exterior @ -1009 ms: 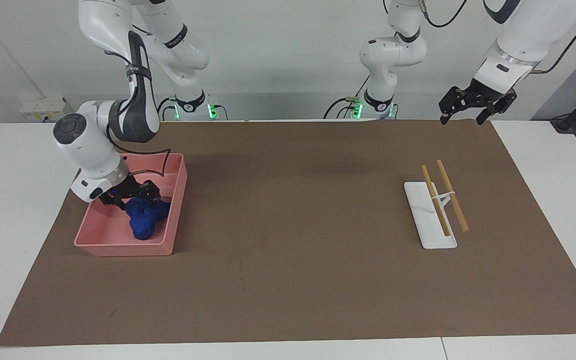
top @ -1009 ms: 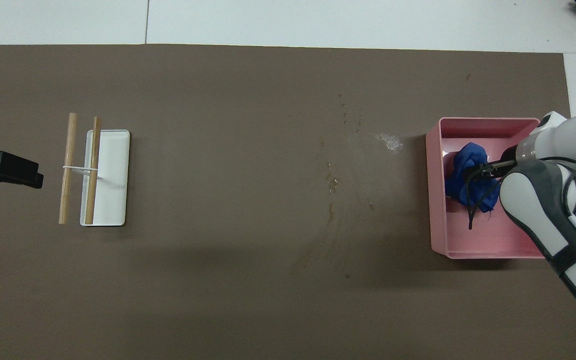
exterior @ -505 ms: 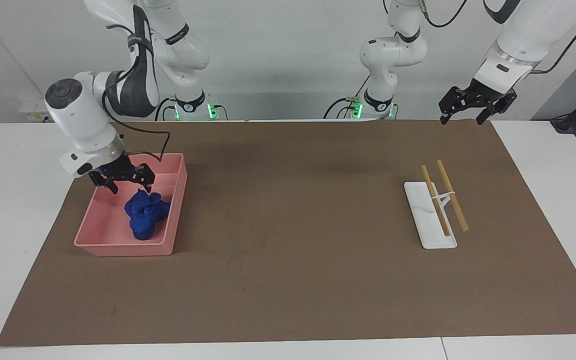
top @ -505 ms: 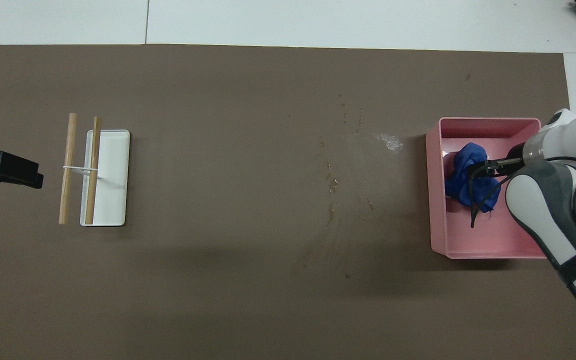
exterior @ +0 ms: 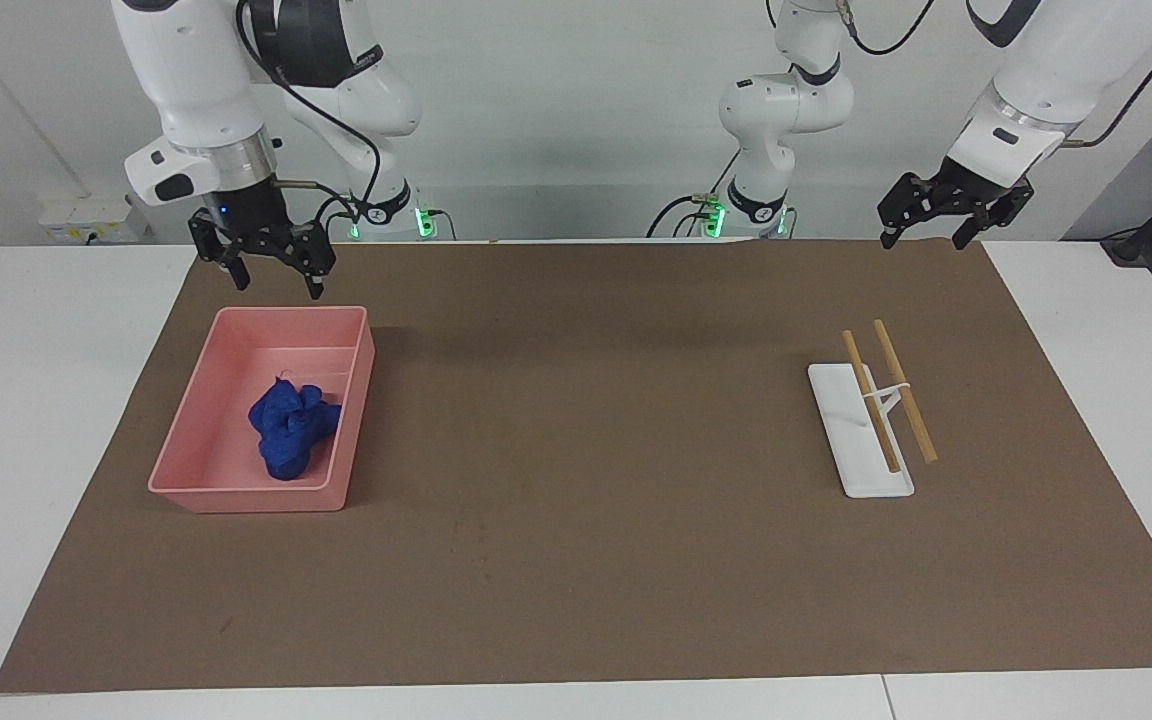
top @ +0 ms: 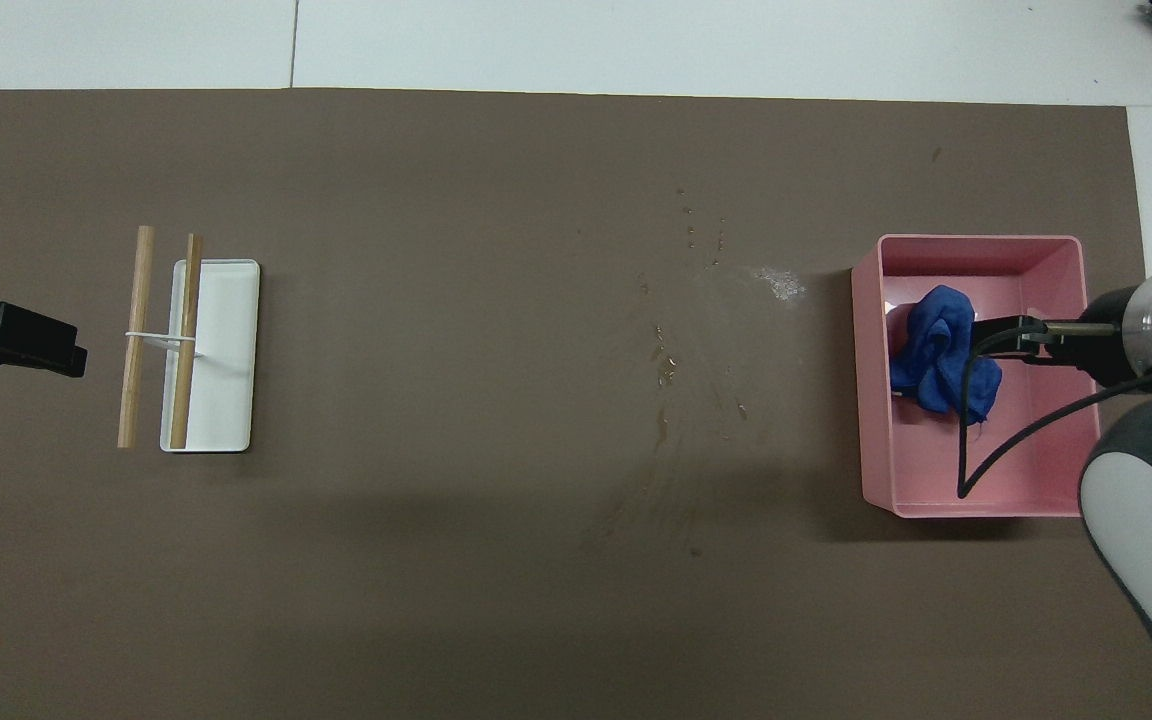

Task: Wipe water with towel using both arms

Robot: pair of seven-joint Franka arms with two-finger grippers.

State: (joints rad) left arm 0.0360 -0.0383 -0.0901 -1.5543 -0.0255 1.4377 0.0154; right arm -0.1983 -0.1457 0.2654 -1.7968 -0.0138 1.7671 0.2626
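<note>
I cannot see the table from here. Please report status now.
Right gripper open, empty, raised over the pink tray. Left gripper open, waiting above the mat's edge. Towel bunched in tray. Nothing blocking.

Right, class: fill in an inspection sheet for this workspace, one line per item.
Surface: brown mat, droplets mid-table.
Job's things: blue towel bunched in pink tray.
Clutter: white stand with wooden sticks.
Grippers: right gripper open, raised above the tray's robot-side rim; left gripper open, empty, waiting above the mat's edge.
Cables: black cable off right wrist.
Surroundings: white wall, blue bin off to the side.
</note>
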